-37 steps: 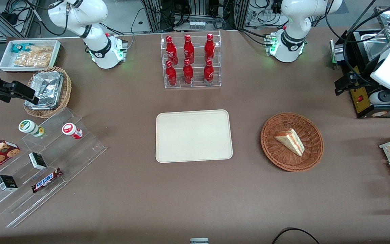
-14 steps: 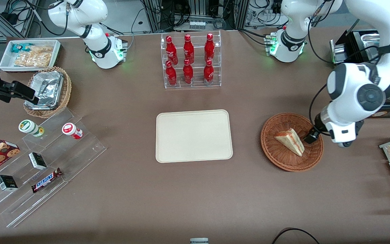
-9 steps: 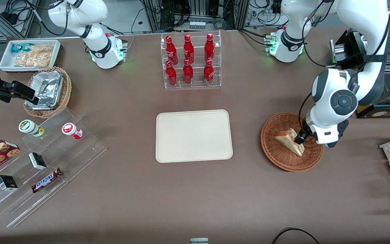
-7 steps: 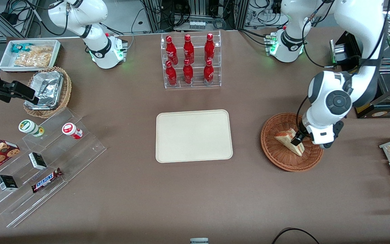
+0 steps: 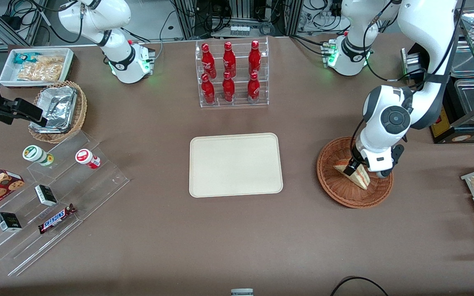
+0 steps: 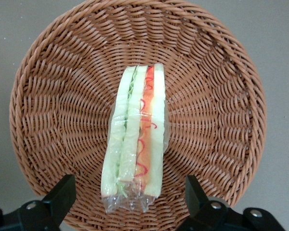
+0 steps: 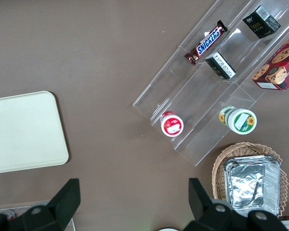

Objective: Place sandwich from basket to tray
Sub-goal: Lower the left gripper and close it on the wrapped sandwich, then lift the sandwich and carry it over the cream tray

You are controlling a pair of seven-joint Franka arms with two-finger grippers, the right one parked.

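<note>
- Gripper [image 5: 354, 165] hangs over the basket [image 5: 335, 191], directly above the sandwich [image 5: 358, 177].
- Wrist view: fingers [image 6: 62, 195] spread wide, one on each side of the sandwich [image 6: 135, 144]; neither touches it.
- Sandwich lies in the middle of the basket [image 6: 221, 86], clear wrap on, cut edge up: green layer beside red-orange.
- Finger height above the wicker is hard to judge; tips look still well above the wrap.
- Tray [image 5: 235, 164] bare, well apart from the basket, toward the parked arm's end of the table.
- Bottle rack [image 5: 231, 74] farther from the front camera than the tray.
</note>
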